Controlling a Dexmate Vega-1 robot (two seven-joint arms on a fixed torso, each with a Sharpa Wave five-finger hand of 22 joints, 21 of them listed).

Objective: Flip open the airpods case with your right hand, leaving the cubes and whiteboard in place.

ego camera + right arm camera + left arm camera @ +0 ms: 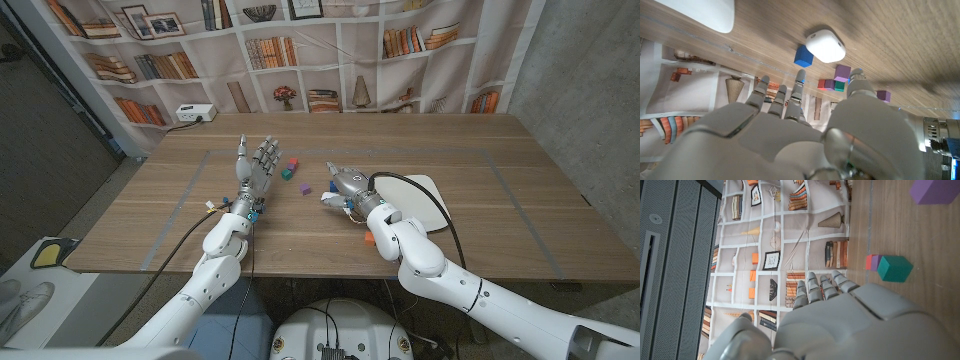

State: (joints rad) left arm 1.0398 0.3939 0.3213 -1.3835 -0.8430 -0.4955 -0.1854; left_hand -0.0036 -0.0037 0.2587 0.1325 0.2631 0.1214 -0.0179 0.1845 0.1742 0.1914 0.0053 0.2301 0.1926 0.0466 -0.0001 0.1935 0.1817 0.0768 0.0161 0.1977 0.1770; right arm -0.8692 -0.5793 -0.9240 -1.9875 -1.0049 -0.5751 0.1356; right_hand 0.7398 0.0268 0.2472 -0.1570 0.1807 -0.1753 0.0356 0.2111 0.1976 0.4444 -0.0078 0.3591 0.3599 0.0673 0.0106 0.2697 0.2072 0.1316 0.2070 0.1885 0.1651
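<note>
The white airpods case lies closed on the wooden table, just beyond the fingertips of my right hand. In the head view the case sits at that hand's left side; the fingers are apart and hold nothing. A blue cube lies right beside the case, with a purple cube and a small red, purple and green cluster further off. The white whiteboard lies on the table partly under my right forearm. My left hand stands upright with fingers spread and empty.
A teal cube and another purple cube lie to the right of my left hand. An orange cube sits by my right forearm. A white power strip lies at the table's far left edge, before a bookshelf backdrop.
</note>
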